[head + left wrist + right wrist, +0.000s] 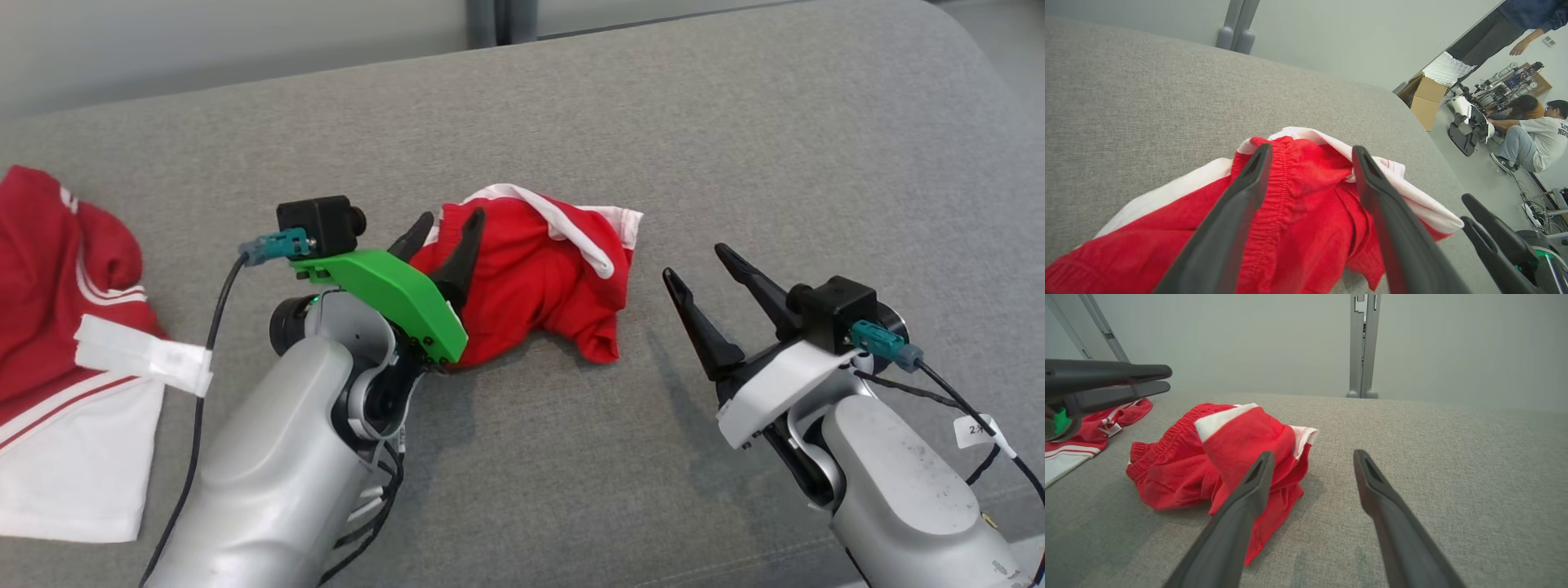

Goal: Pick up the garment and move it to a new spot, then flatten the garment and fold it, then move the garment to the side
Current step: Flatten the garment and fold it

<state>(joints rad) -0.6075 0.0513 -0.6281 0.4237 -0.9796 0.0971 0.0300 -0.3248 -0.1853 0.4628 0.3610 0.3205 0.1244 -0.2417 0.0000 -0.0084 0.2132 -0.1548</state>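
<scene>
left hand (451, 216) hovers spread wide over red garment (543, 282); right hand (695, 261) gapes beside it.

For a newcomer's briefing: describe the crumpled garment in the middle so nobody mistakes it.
On the wide grey cushion, look near the middle, between the left pincer and right pincer. There lies the crumpled garment: red, white-trimmed, with an elastic waistband. Unlike the flatter red-and-white garment at the left edge, it is bunched into a heap.
</scene>
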